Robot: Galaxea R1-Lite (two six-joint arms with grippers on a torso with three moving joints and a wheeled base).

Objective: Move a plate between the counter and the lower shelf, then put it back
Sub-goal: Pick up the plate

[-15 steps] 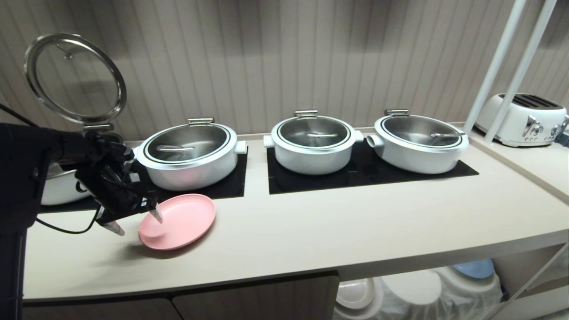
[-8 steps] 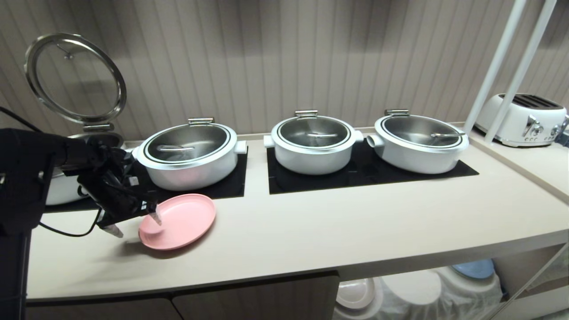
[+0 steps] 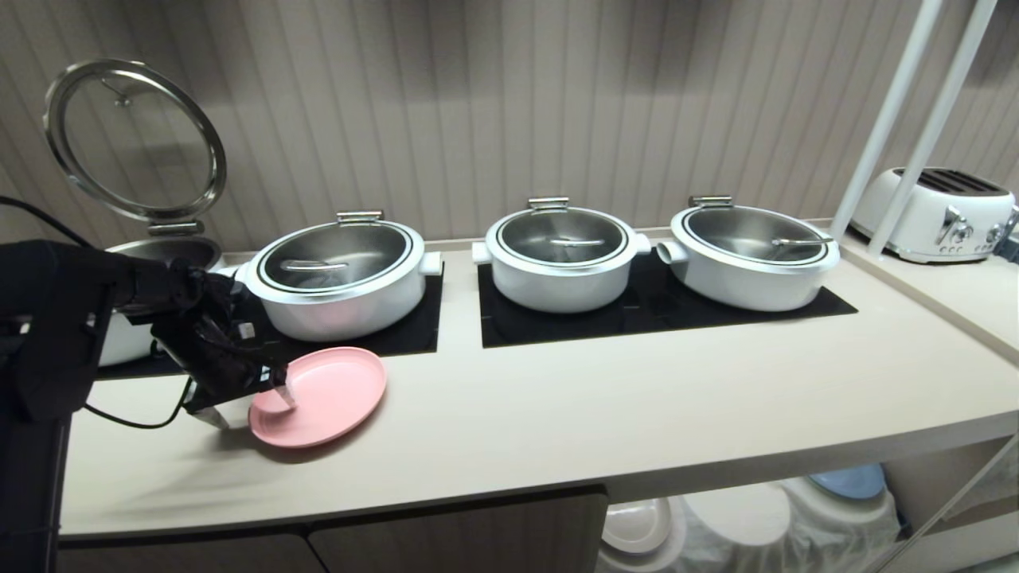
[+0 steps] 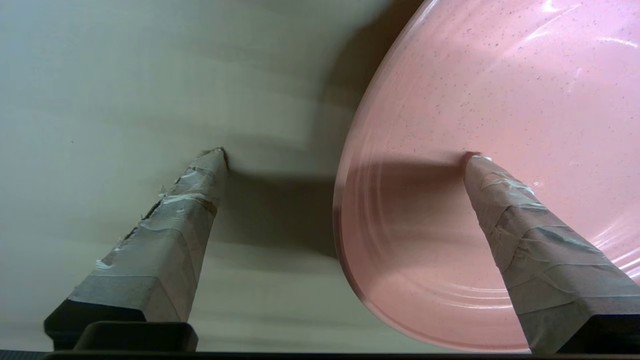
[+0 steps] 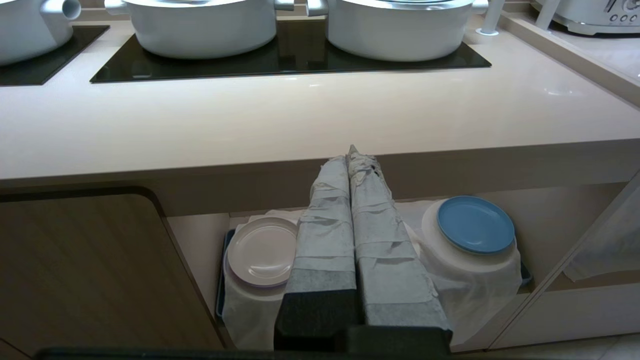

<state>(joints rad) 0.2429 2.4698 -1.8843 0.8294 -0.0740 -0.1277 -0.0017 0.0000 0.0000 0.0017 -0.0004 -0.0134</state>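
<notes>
Head view: pink plate flat on table before white pots; left hand spread wide, straddling its rim, likely grasp step; next, close on rim and lift.

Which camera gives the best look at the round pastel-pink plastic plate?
The head view: the whole round pastel-pink plastic plate shows on the counter. The left wrist view shows only part of it, close up. The right wrist view misses it.
</notes>
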